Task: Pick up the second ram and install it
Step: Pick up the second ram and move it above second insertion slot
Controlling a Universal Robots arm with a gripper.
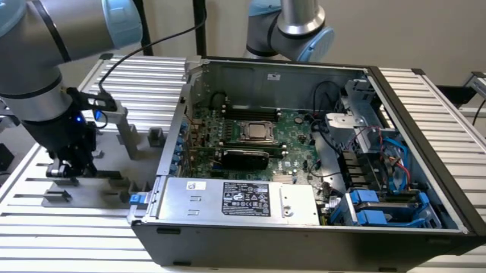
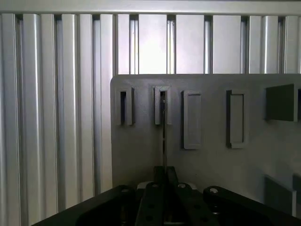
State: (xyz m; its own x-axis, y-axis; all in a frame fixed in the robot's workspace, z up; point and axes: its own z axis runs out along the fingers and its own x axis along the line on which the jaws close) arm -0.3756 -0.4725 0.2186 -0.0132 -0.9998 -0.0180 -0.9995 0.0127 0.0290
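At the exterior view's left the gripper (image 1: 68,169) is down over the grey holder plate (image 2: 136,155). Its fingers are drawn close on the second ram (image 2: 164,136), which stands edge-on with its far end in a holder block (image 2: 162,104), so the grasp looks made, with lifting and installing left to do. Further right, the open computer case (image 1: 251,250) puts its side wall between plate and motherboard (image 1: 296,133), and the power supply (image 1: 243,199) and loose cables (image 1: 357,142) crowd the board.
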